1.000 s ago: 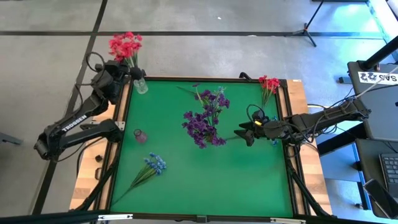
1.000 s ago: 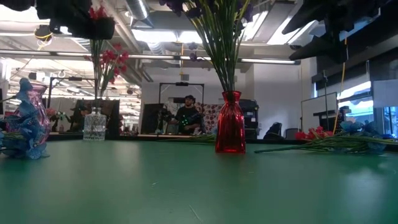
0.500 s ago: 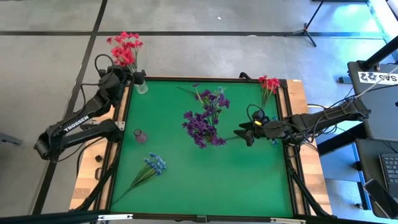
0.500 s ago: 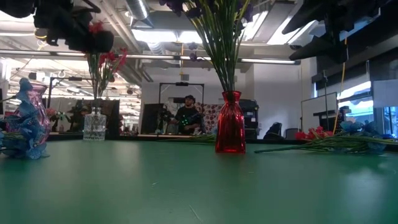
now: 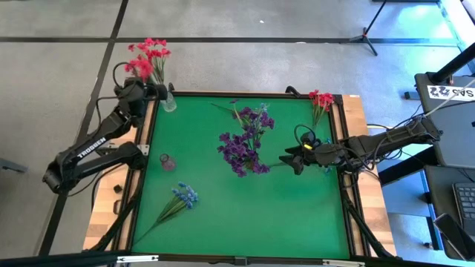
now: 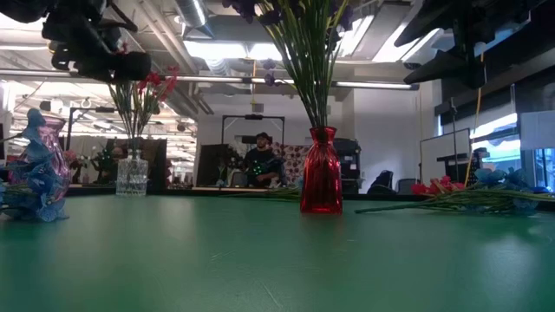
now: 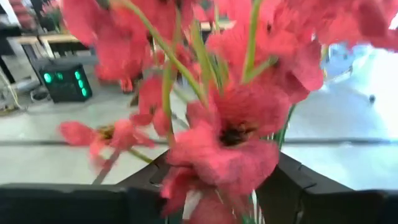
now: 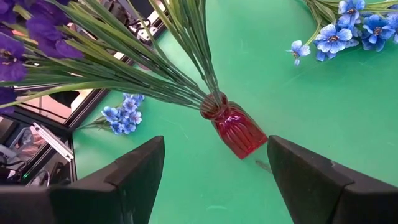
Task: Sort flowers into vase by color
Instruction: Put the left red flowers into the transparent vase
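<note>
Green matting [image 5: 245,208] covers the tabletop in the high view, framed by a dark rail. At its far left corner a clear vase [image 5: 168,101] holds a red-pink bunch [image 5: 148,58], and the left gripper [image 5: 151,90] sits just beside the stems above the vase; from this height I cannot tell how its jaws stand. Near the middle, dark purple flowers [image 5: 245,144] fan out from a red vase, with the right gripper [image 5: 292,160] just beside them toward the right edge. A small pink vase [image 5: 167,162] stands near the left edge, light blue sprigs [image 5: 180,201] lie loose toward the near left corner, and a loose red sprig [image 5: 320,101] rests at the far right corner. From the low view, the red vase [image 6: 321,182] stands upright mid-table with green stems rising from it, the clear vase [image 6: 132,173] is farther back on the left, and a person [image 6: 261,161] is in the room beyond. Through the left wrist view, red-pink blossoms [image 7: 239,134] fill the frame between the two dark fingers [image 7: 314,199], which stand apart without pinching the stems. Seen in the right wrist view, the fingers [image 8: 311,180] are spread wide and empty on either side of the red vase [image 8: 235,129], which lies beyond them.
</note>
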Action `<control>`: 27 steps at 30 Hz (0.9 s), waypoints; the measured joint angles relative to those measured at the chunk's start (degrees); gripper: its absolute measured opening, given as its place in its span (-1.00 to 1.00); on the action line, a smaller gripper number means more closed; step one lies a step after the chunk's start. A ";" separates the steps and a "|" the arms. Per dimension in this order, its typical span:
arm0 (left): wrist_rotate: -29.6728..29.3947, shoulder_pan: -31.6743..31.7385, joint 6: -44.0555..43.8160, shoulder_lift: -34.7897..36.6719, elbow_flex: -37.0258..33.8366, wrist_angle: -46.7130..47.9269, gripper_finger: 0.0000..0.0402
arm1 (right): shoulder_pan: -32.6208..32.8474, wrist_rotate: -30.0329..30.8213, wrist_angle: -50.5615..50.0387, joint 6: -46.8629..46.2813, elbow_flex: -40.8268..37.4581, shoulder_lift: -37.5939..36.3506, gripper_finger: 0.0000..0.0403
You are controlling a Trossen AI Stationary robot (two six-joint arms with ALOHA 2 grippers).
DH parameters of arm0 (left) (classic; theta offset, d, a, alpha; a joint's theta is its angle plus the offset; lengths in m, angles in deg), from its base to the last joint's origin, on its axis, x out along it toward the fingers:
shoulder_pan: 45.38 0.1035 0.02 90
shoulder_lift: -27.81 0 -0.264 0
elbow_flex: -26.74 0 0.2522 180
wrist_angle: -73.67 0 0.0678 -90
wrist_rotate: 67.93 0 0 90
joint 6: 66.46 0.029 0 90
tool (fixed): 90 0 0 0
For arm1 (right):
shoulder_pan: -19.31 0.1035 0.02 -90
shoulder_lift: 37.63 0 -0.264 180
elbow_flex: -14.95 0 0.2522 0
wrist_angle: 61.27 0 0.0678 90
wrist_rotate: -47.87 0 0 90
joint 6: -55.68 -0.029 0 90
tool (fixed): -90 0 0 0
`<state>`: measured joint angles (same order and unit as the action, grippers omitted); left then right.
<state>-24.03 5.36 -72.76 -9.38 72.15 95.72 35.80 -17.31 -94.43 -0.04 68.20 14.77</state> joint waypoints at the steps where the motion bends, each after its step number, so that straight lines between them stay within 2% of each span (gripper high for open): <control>1: 0.34 0.00 -1.37 -0.02 0.81 2.13 -0.21 | 0.00 0.00 0.00 -0.01 0.00 0.00 0.41; 6: 1.61 0.00 -7.69 0.00 5.11 14.36 -0.12 | 0.00 0.00 0.02 -0.01 0.00 0.00 0.41; 11: 7.53 0.00 -17.32 0.02 8.07 25.60 -0.10 | 0.00 1.10 0.01 0.63 0.00 0.00 0.41; 18: 13.31 0.00 -24.35 0.02 8.40 31.07 -0.10 | 0.00 1.56 0.00 1.56 0.00 -0.01 0.41; 23: 14.48 0.00 -26.48 0.08 8.40 35.37 -0.10 | 0.00 1.55 0.00 1.59 0.00 0.00 0.41; 27: 15.87 0.00 -27.04 0.14 9.64 34.84 -0.10 | 0.00 1.53 -0.02 1.80 0.00 0.00 0.41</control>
<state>-8.16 5.36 -99.80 -9.24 81.79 130.56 35.80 -15.78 -94.45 1.76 68.20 14.77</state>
